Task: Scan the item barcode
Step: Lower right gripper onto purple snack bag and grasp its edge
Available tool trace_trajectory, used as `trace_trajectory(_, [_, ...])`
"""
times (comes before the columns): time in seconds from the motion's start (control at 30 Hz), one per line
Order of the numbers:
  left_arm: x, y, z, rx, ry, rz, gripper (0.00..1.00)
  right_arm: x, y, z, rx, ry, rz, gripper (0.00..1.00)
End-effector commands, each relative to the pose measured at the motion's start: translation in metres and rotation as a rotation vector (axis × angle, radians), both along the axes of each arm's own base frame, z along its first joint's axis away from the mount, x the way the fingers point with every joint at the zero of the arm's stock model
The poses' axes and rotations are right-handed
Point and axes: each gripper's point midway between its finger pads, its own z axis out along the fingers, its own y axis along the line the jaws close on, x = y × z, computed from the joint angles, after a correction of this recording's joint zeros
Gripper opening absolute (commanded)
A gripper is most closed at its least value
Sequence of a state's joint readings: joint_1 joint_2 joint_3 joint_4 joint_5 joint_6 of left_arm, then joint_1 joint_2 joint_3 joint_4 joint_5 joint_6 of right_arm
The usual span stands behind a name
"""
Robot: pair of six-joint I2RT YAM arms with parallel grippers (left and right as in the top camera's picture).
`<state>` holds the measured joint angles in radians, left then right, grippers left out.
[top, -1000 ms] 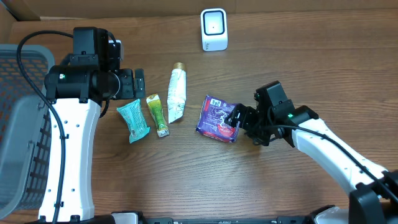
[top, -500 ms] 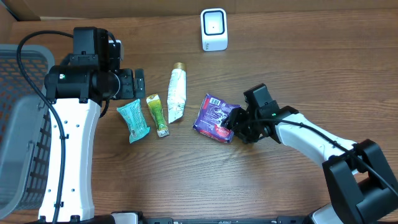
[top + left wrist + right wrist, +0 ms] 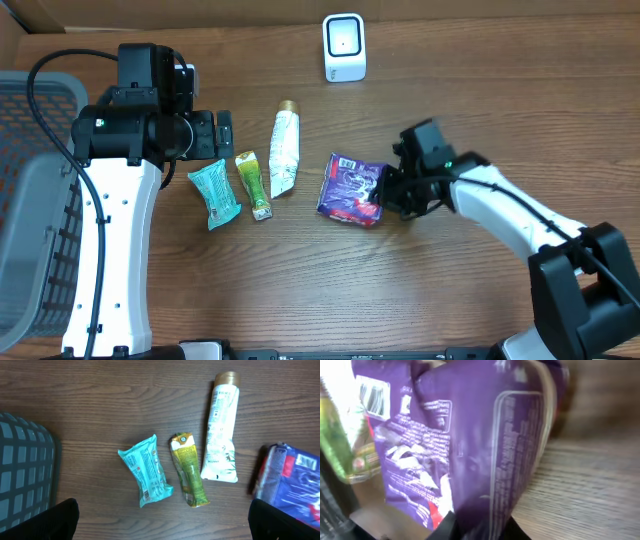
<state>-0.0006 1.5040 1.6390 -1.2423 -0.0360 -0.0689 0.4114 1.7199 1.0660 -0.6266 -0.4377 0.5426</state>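
Note:
A purple snack packet (image 3: 348, 188) lies right of the table's middle, and its near edge fills the right wrist view (image 3: 470, 435) with a white barcode label (image 3: 374, 397) at the top left. My right gripper (image 3: 386, 192) (image 3: 475, 529) is shut on the packet's right edge, both fingers pinching the foil. The white scanner (image 3: 344, 47) stands at the back of the table. My left gripper (image 3: 222, 133) (image 3: 162, 525) hangs open above the table, nothing between its fingers.
A teal packet (image 3: 214, 194) (image 3: 146, 470), a green packet (image 3: 253, 184) (image 3: 188, 469) and a white tube (image 3: 285, 150) (image 3: 221, 430) lie in a row left of the purple packet. A grey basket (image 3: 30, 200) sits at the left edge.
My right gripper has closed from wide open onto the purple packet's right edge, and the packet has shifted slightly. The left arm has not moved.

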Motion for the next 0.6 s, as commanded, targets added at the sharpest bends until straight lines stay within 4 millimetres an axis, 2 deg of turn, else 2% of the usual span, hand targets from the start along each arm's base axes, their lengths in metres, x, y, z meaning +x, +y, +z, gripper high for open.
trace_trajectory(0.0, [0.002,-0.002,0.002,-0.009,-0.006,-0.007,1.0,0.022,0.003,0.032,-0.035,-0.249,0.3,0.16])
trace_trajectory(0.17, [0.002,-0.002,0.002,-0.009,-0.006,-0.007,1.0,0.045,-0.029,0.037,-0.29,-0.376,0.406,0.16])
trace_trajectory(0.2, [0.002,-0.002,0.002,-0.009,-0.006,-0.007,1.0,0.05,-0.034,0.038,-0.323,-0.39,0.398,0.19])
trace_trajectory(0.23, [0.002,-0.002,0.002,-0.009,-0.006,-0.007,1.0,0.052,-0.036,0.038,-0.338,-0.398,0.392,0.25])
trace_trajectory(0.27, [0.002,-0.002,0.002,-0.009,-0.006,-0.007,1.0,0.053,-0.036,0.038,-0.342,-0.403,0.39,0.43])
trace_trajectory(0.3, [0.002,-0.002,0.002,-0.009,-0.006,-0.007,1.0,0.054,-0.036,0.038,-0.34,-0.405,0.388,0.69])
trace_trajectory(0.33, [0.002,-0.002,0.002,-0.009,-0.006,-0.007,0.99,0.053,-0.034,0.039,-0.329,-0.403,0.387,0.83])
trace_trajectory(0.47, [0.002,-0.002,0.002,-0.009,-0.006,-0.007,1.0,0.053,-0.033,0.039,-0.3,-0.354,0.286,0.93])
trace_trajectory(0.57, [0.002,-0.002,0.002,-0.009,-0.006,-0.007,1.0,0.055,-0.043,0.038,-0.27,-0.272,0.122,0.94])
